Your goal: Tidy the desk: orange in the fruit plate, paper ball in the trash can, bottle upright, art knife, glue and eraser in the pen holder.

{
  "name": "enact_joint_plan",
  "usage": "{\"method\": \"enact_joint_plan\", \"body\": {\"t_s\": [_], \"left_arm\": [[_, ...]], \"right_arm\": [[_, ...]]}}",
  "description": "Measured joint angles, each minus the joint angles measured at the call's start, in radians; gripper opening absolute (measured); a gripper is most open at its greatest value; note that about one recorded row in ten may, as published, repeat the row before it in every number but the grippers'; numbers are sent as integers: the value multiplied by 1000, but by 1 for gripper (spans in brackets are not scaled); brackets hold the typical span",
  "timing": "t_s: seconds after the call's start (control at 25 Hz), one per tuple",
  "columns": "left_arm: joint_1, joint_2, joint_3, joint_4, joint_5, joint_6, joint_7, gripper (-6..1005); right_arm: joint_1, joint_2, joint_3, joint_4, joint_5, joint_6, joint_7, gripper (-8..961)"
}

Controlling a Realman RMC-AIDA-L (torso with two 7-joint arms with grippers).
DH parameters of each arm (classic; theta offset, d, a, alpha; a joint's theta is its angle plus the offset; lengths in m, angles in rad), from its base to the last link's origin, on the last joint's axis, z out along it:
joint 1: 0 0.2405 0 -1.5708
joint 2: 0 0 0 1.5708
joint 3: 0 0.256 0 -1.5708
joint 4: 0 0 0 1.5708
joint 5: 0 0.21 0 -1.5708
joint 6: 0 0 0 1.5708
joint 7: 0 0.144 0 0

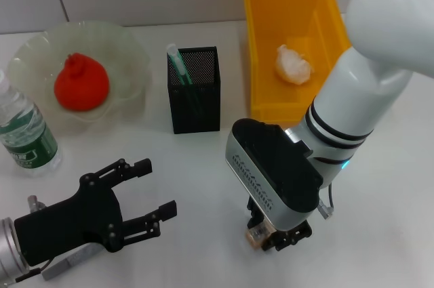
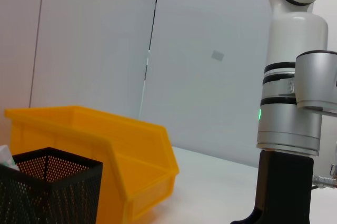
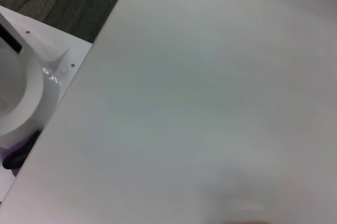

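Head view: the right end effector points down at the near tabletop, fingers closed on the beige eraser; the left end effector hovers low at the near left, fingers spread wide and holding nothing; the orange sits in the fruit plate; the paper ball lies inside the trash can; the bottle stands upright at far left; the pen holder stands between plate and bin.
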Motion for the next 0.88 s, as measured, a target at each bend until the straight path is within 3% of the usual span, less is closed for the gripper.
{"method": "enact_joint_plan", "body": {"t_s": [0.08,0.32,0.48,0.88], "left_arm": [[0,0,0,0,0,0,0,842],[-6,2,-4,0,0,6,-1,841],[-9,3,-4,0,0,7,-1,841],[9,6,-18,8,-3,57,20,841]], "right_arm": [[6,0,2,9,6,1,0,466],[5,-1,17,4,15,4,0,294],[-2,-1,78,-33,23,2,31,273],[-80,-5,421,-257,87,49,223,272]]}}
